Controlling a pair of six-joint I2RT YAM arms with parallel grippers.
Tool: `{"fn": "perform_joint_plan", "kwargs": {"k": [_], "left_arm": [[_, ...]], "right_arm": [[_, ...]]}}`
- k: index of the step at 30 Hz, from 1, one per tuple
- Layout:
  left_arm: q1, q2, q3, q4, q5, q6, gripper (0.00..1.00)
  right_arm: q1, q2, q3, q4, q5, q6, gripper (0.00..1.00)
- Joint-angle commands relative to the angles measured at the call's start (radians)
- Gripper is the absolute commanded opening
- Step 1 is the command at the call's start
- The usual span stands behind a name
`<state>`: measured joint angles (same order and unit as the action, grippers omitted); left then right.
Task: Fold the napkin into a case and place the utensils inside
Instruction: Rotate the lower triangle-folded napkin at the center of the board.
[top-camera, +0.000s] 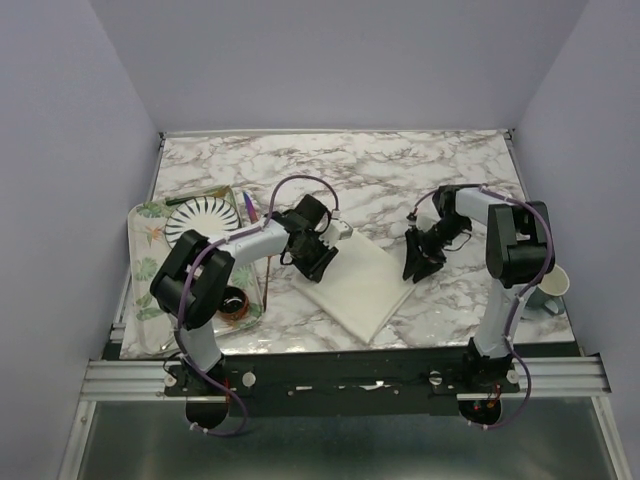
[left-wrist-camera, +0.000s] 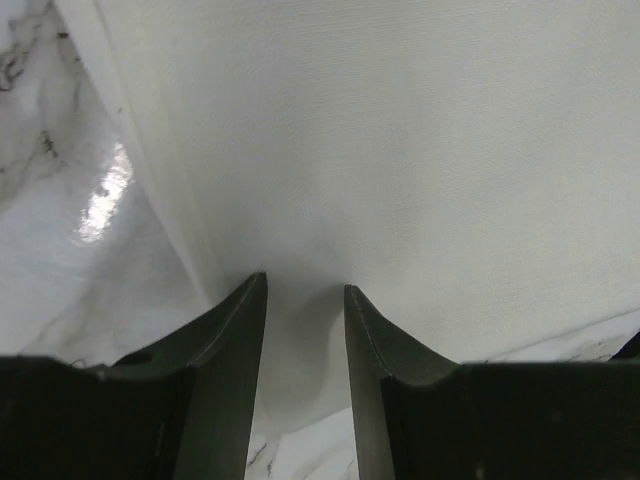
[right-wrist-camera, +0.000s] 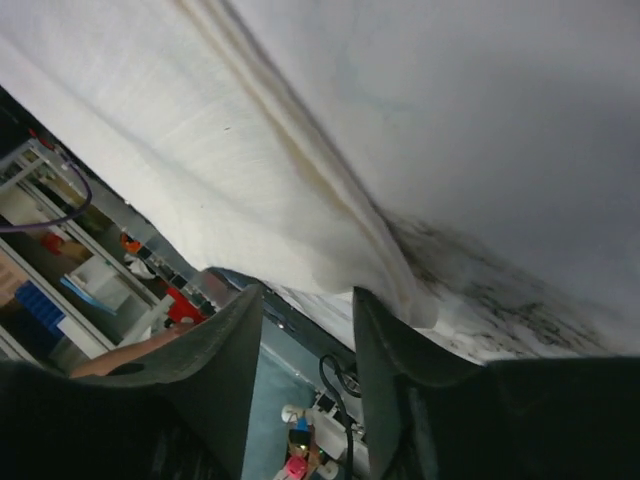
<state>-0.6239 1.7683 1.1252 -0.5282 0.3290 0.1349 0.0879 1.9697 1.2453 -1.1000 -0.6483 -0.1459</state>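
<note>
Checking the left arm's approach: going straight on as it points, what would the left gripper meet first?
The napkin: the left gripper points at the cloth, which lies close ahead of its fingers, almost touching, though depth is unclear.

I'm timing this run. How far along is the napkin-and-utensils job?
Done: the napkin lies folded into a layered rectangle on the table. In hand: the left end effector and the right end effector sit at its opposite edges, jaws apart, apparently working on another fold. Left: it isn't a narrow case yet, and the purple utensil lies by the tray, not inside.
</note>
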Motion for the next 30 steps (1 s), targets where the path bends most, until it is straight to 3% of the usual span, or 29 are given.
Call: {"fn": "perform_joint_plan", "kwargs": {"k": [1,4,11,19,30], "left_arm": [[-0.074,-0.02,-0.062,-0.038,-0.059,0.065,0.43],[-0.091,-0.027,-0.091,-0.039,-0.035,0.026,0.41],[-0.092,-0.041,-0.102,-0.004,0.059,-0.086,0.41],[-0.083,-0.084,-0.1,0.05,0.039,-0.067,0.41],[-0.083,-0.049,-0.09,0.059,0.042,-0.073,0.41]], "right_arm": [[-0.004,0.083,0.075,0.078,0.004,0.065,0.4],[-0.002,0.144,0.173,0.101,0.012,0.075,0.34],[0.012,0.239,0.411,0.039,-0.027,0.04,0.33],[0.013,0.028,0.293,0.06,0.058,-0.011,0.4],[0.012,0.118,0.301,0.114,0.069,0.035,0.4]]}}
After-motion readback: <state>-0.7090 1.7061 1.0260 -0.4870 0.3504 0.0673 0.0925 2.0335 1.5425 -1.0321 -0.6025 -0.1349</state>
